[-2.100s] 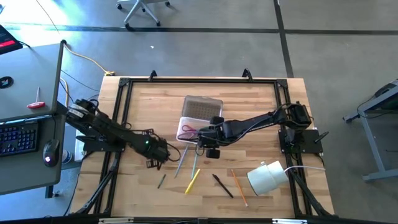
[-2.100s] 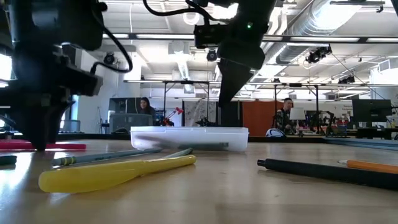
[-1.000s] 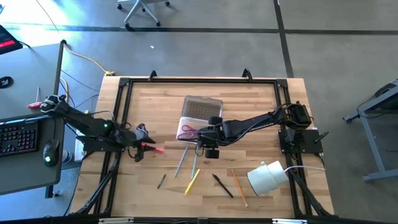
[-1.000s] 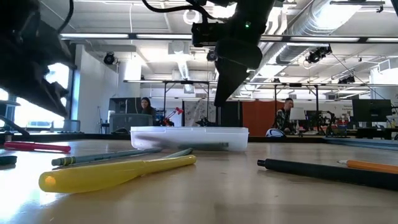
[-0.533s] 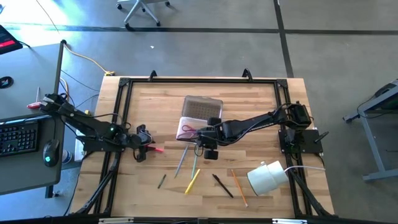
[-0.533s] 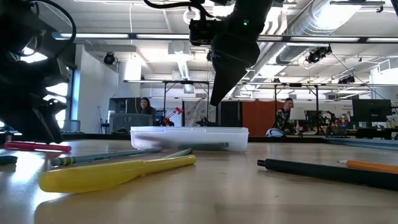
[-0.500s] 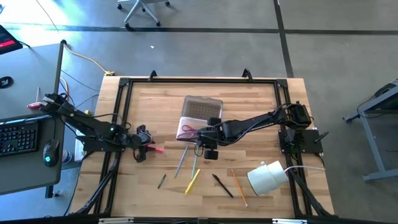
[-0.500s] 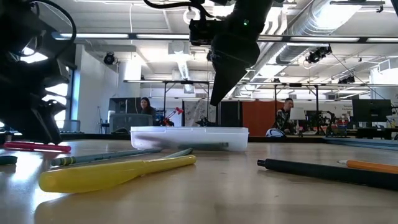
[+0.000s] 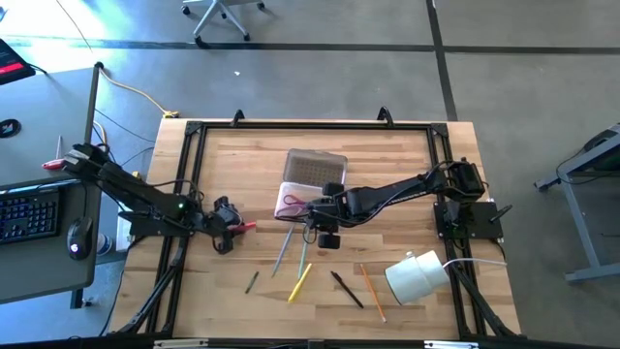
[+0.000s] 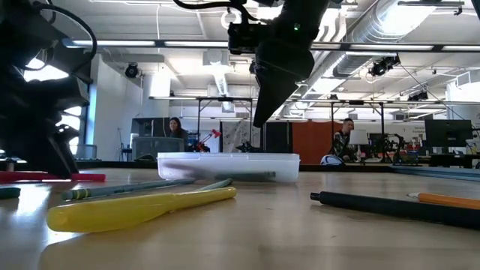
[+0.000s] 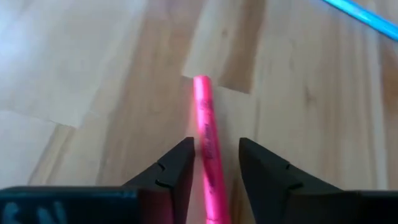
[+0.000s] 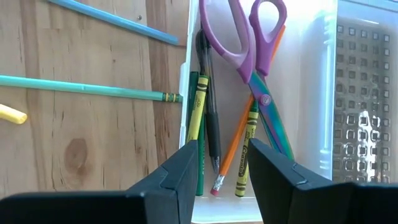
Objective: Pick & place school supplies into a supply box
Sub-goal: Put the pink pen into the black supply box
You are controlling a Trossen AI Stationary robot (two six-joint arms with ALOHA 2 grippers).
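Note:
A red pen [image 9: 244, 227] lies flat on the table at the left. My left gripper [image 9: 231, 229] is open and low at the pen's near-left end, one finger on either side of it [image 11: 216, 146]. The supply box [image 9: 294, 204] stands mid-table with its dotted lid [image 9: 315, 167] open. It holds purple-handled scissors [image 12: 249, 56], crayons, a pencil and a dark pen. My right gripper [image 9: 325, 225] is open and empty just above the box's near-right edge [image 12: 224, 149]. More pens and pencils [image 9: 302, 276] lie on the table nearer the front. My left gripper has its fingers slanting down at the table, along the red pen's shaft [image 11: 208, 146], which lies on the wood between them. The pen runs close by the inner side of one finger [image 11: 180, 165]. I cannot tell whether it touches.
A white roll [image 9: 415, 275] lies at the front right. A yellow marker [image 10: 142, 208], two thin pencils [image 9: 291, 254], a black pen [image 10: 390, 206] and an orange pencil [image 9: 373, 291] lie scattered before the box. A black frame [image 9: 189, 174] borders the table.
My left gripper has moved a little toward the table's right edge and come down around the red pen's left end. The pen's right end has swung slightly toward the far edge. The pen still lies on the table.

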